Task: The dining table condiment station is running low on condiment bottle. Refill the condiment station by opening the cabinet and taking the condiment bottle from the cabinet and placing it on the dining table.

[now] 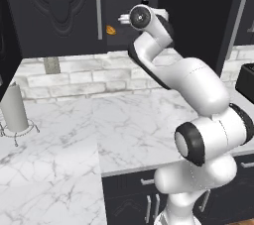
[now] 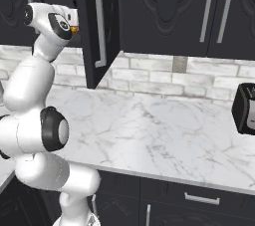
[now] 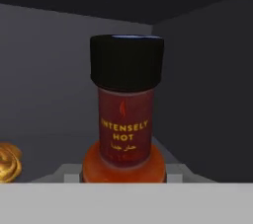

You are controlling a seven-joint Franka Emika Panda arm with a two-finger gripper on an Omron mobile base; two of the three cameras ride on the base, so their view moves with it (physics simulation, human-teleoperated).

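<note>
The condiment bottle [image 3: 126,119] stands upright inside the cabinet [image 3: 44,80]. It has a brownish-red body, a black cap and an "intensely hot" label, and it is very close in the hand view. My gripper [image 3: 123,173] is close to its lower body, but it is not shut on the bottle. In the left base view the gripper [image 1: 122,19] reaches into the dark opening beside the closed carved door [image 1: 59,11]. The open cabinet door [image 2: 99,26] swings out over the counter. The dining table is out of view.
A golden-orange item [image 3: 7,161] lies on the shelf left of the bottle. A paper towel roll [image 1: 14,107] stands on the marble counter [image 1: 134,125] at the left, and a black toaster [image 2: 244,108] at the right. Dark drawers [image 2: 199,197] sit below.
</note>
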